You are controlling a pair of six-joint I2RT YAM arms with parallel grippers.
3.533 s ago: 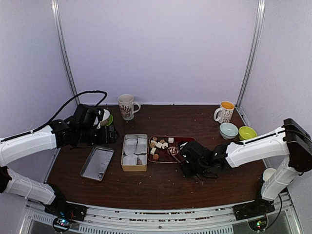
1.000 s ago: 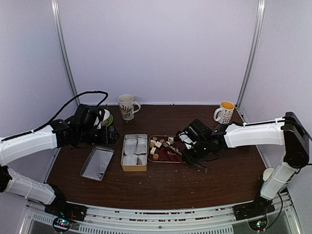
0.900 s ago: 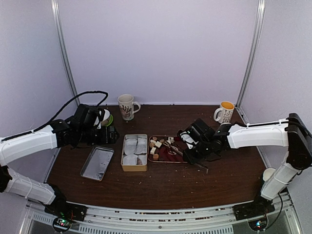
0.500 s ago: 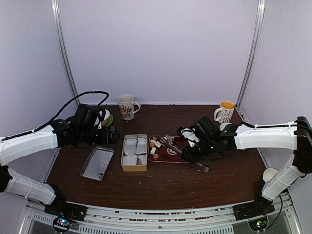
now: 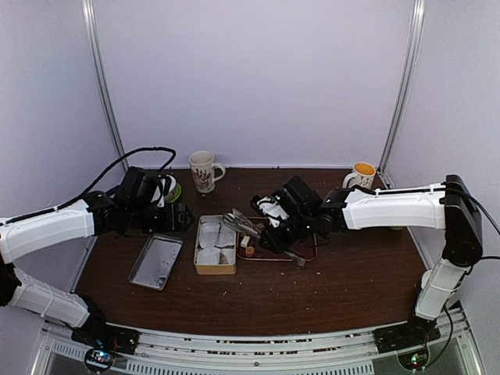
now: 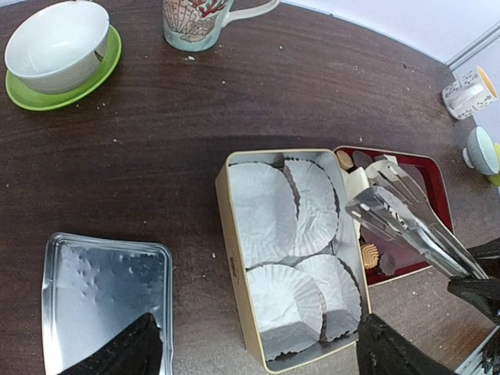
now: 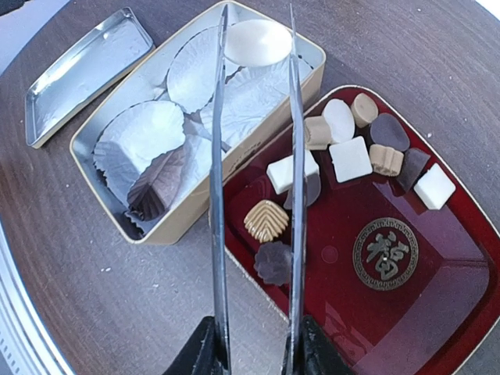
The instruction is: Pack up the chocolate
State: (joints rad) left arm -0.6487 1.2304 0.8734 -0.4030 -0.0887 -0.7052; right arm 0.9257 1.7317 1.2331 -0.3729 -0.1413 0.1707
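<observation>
Tin (image 6: 232,258): white pleated paper cups (image 6: 262,211), packed side by side. Red tray (image 7: 437,258), just beside the tin: the chocolate (image 7: 350,158), loose white, tan and dark pieces. Lid (image 6: 101,289): flat on the worktop (image 6: 156,156). My right jaws: clenched on the tongs (image 7: 217,195), arm reaching across the tray, one pale round piece (image 7: 258,43) between the tong tips over the tin's far end. My left jaws: released, spread wide, hovering by the lid.
</observation>
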